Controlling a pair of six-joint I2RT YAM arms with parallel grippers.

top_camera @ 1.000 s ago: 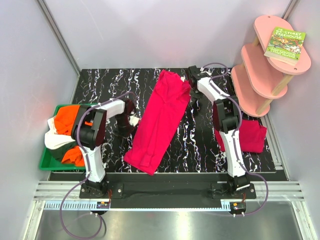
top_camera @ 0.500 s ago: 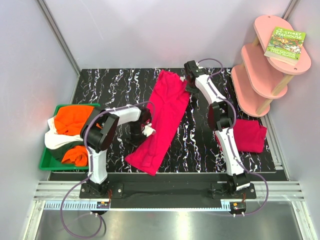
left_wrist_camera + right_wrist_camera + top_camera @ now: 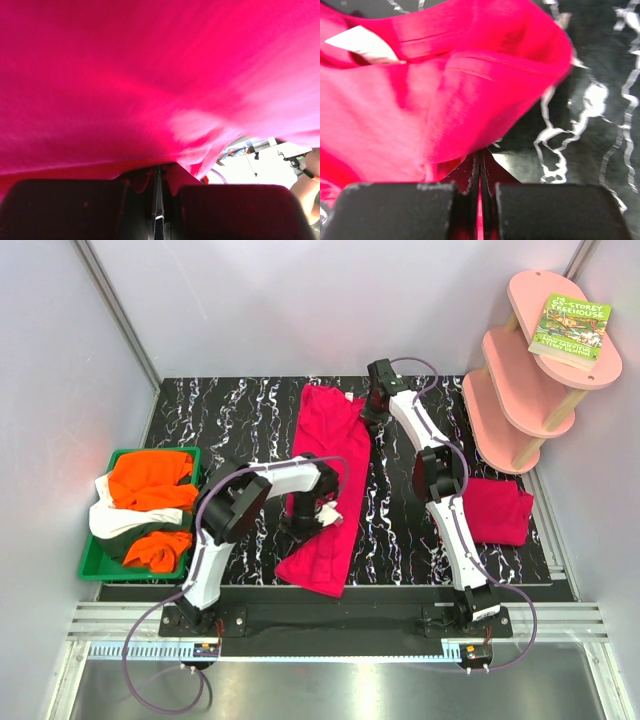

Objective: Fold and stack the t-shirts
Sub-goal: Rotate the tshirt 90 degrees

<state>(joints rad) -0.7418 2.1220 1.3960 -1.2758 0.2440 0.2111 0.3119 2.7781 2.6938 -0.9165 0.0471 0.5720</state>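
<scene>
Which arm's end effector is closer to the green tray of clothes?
Left. The left end effector grips the crimson shirt mid-table, right of the tray; the right end effector holds its far end, farther off.

Pale grey walls [image 3: 300, 300] enclose a black, white-veined marble counter [image 3: 215, 410]. At its right, a pink three-tier shelf [image 3: 515, 375] carries a green book [image 3: 572, 330].

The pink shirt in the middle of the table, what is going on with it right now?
Both arms hold the long crimson-pink t-shirt, stretched over the black table. The right gripper is shut on its far end, the left gripper on its near part. A second pink t-shirt lies folded at the right. In the green tray at the left lie orange and white shirts, not yet folded.
</scene>
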